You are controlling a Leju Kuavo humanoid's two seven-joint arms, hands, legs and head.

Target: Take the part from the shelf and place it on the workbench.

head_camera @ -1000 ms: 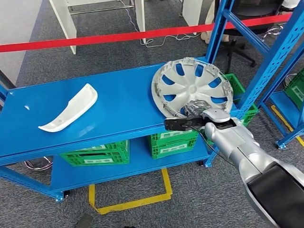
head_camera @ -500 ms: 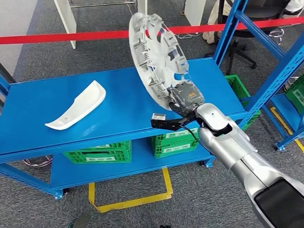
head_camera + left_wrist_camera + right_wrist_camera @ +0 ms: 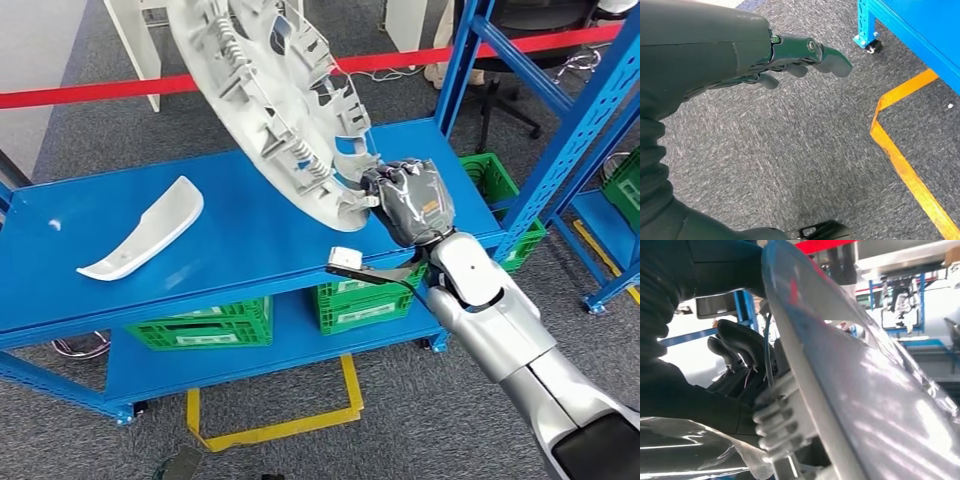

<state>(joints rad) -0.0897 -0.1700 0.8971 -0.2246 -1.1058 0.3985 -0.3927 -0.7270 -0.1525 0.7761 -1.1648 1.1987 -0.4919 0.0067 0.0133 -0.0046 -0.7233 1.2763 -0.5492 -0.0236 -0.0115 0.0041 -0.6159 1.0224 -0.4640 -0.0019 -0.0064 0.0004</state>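
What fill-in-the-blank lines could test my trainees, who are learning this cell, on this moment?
1. The hubcap is gripped by the robot's ____ hand.
2. The curved white part lies on the ____ shelf.
3. The left hand hangs over the ____.
Missing: right; blue; carpet

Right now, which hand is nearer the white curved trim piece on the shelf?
Right. The right hand grips the wheel cover above the shelf beside the trim piece; the left hand hangs over the floor.
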